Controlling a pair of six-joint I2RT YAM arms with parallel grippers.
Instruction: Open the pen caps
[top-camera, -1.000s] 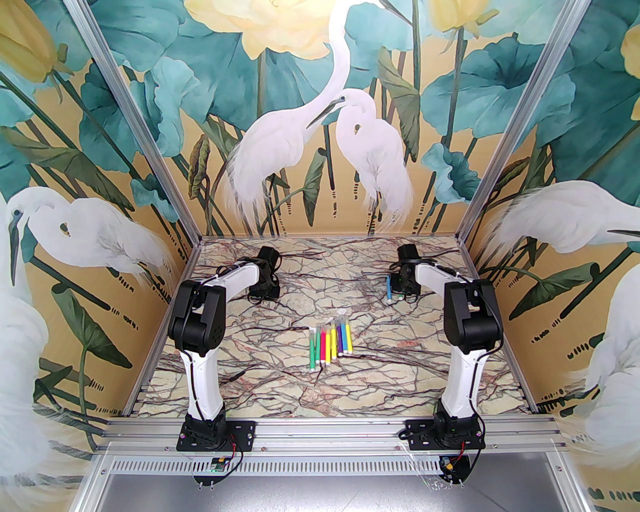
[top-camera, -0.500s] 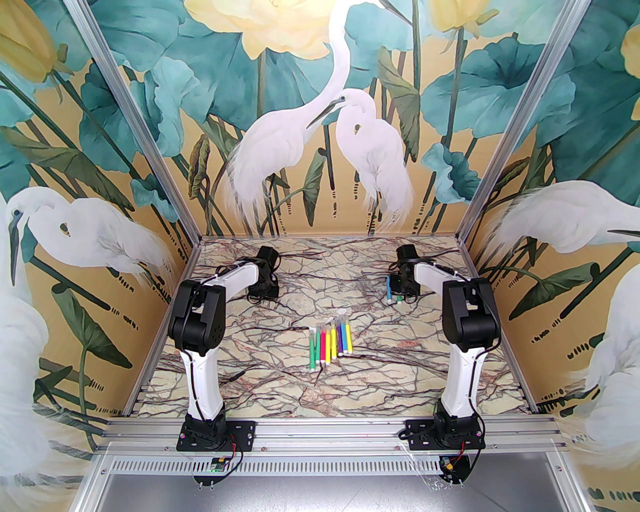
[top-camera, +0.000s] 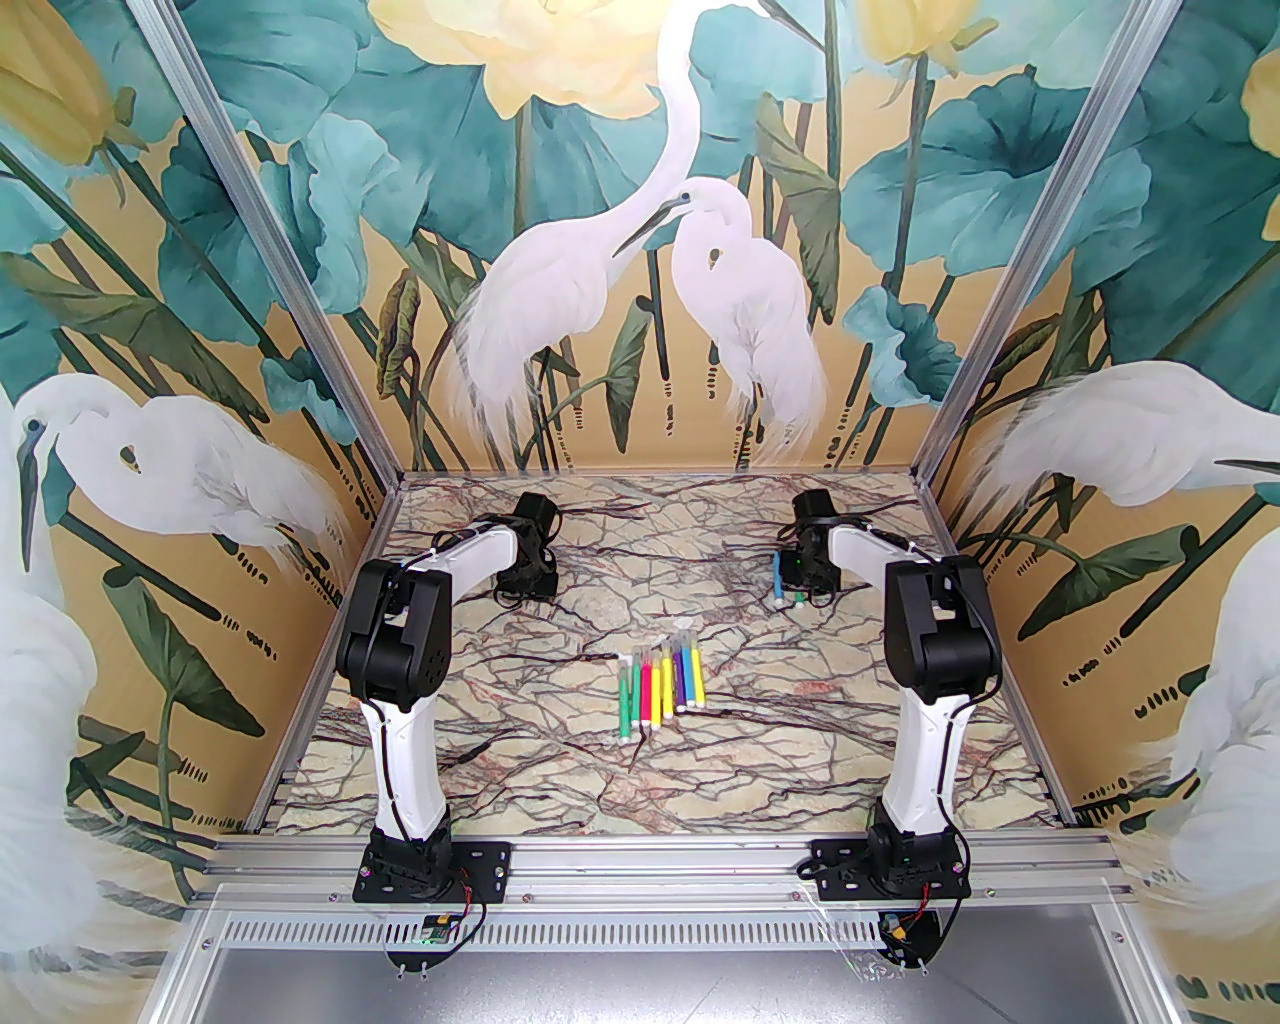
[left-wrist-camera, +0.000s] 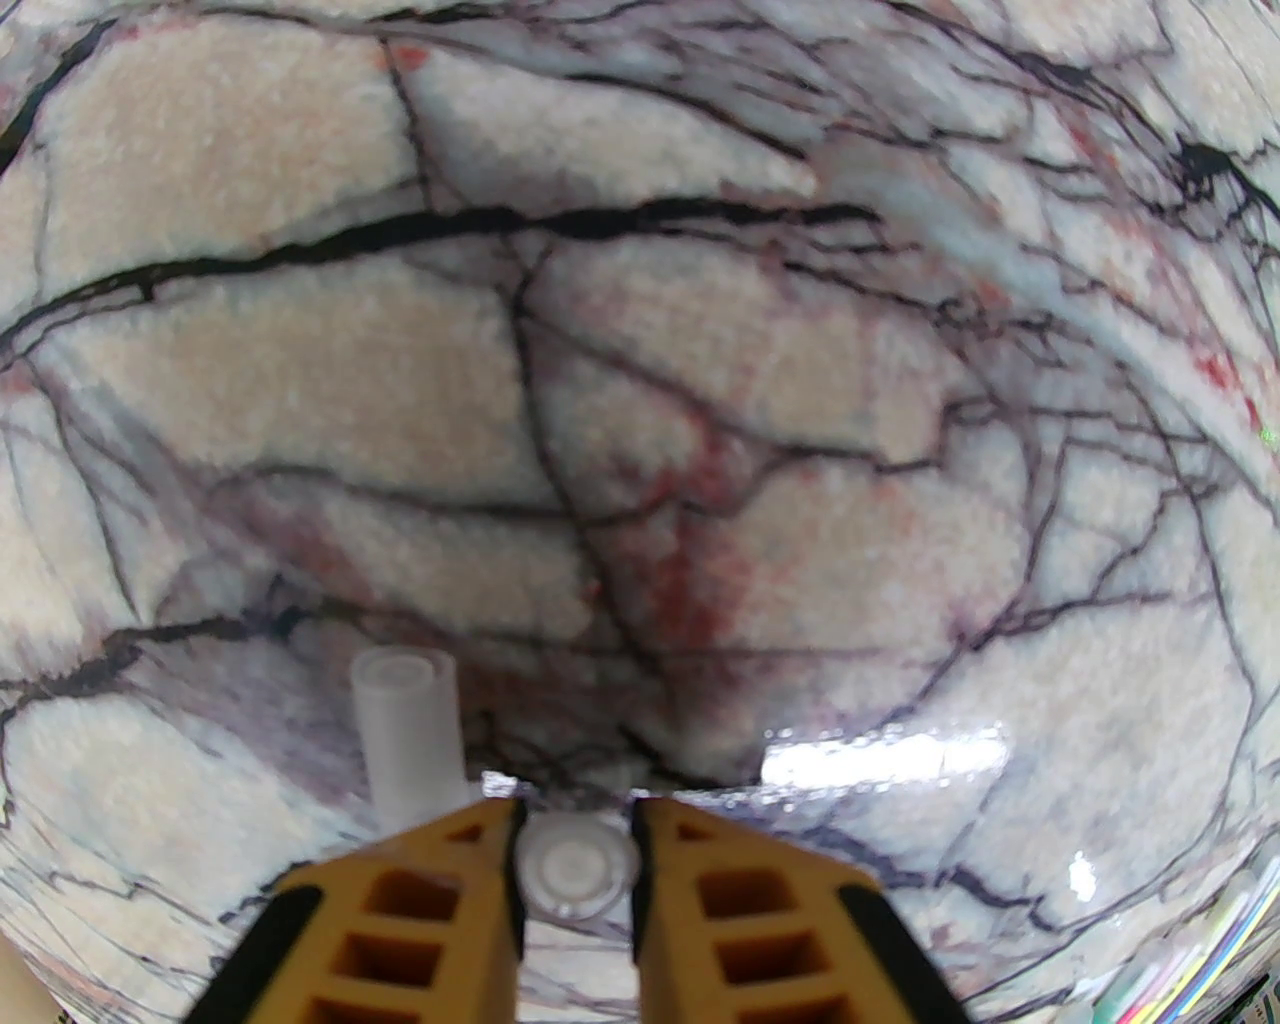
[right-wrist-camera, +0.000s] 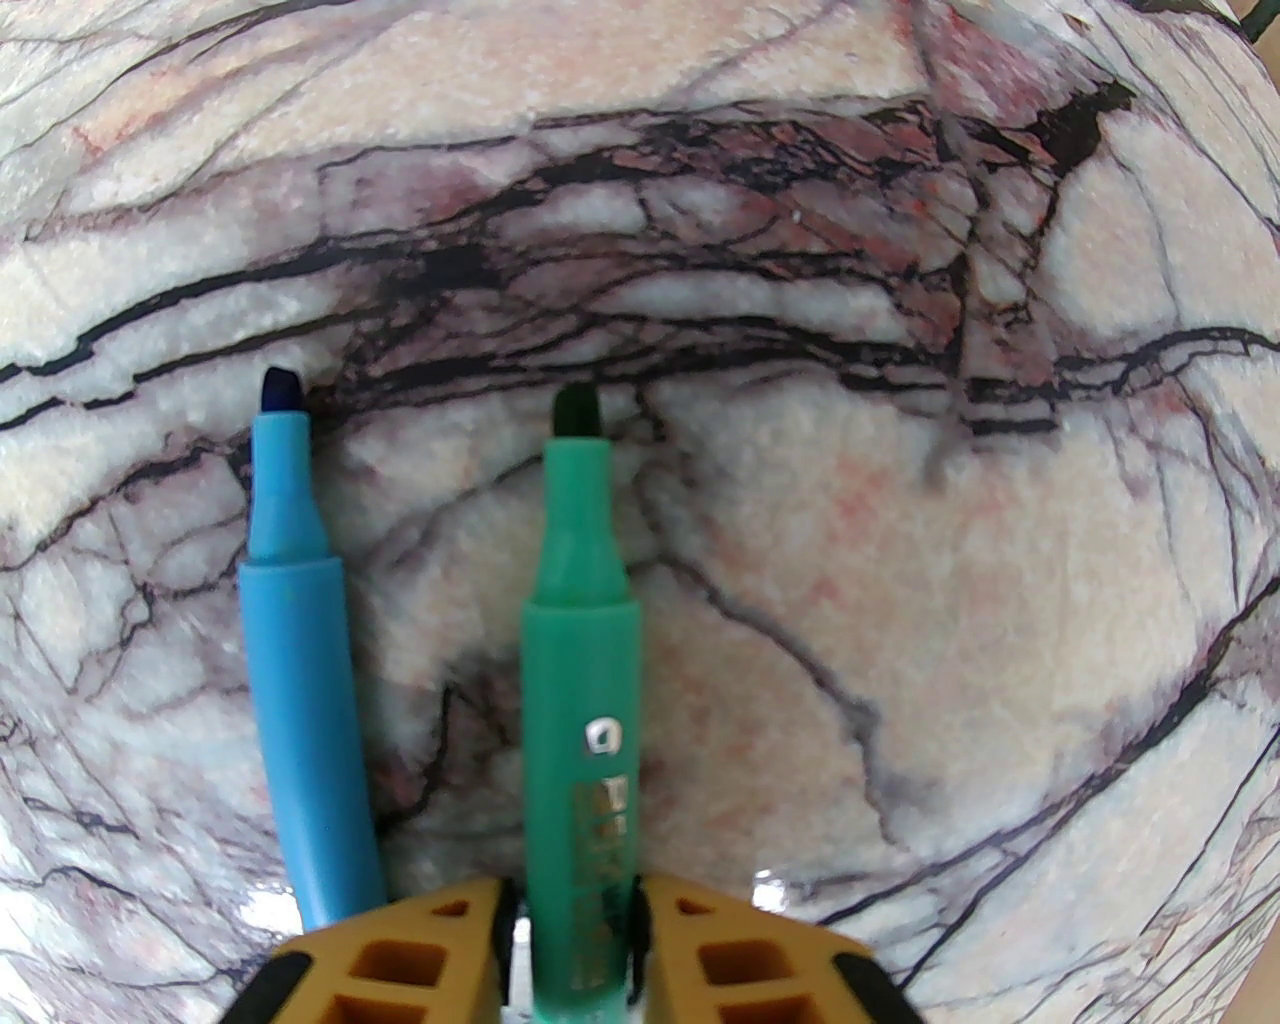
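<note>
Two pens bare so far?

Yes. The green pen (right-wrist-camera: 580, 690) and the blue pen (right-wrist-camera: 295, 640) lie side by side at the far right of the table (top-camera: 560, 770), with their tips showing and no caps on them. The green one is the newcomer. A second ago its end did not show beside the blue in the overhead view.

And the right gripper (right-wrist-camera: 575, 930)?

It straddles the green pen's rear, jaws narrow, with a dark sliver down one side. The left gripper (left-wrist-camera: 575, 830) does the same with a cap (left-wrist-camera: 575, 868), seen end-on between its fingers, low over the far left of the table. A second cap (left-wrist-camera: 405, 730) sits just left of it. Both views are so close and blurred that I cannot tell whether either gripper pinches or has just let go.

What does that mean for the job?

I'd judge this pen is at its drop-off, pen parked on the right and cap on the left. Once both grippers are clear, the row (top-camera: 662, 690) of pens mid-table looks to be next, so most of the work lies ahead.
</note>
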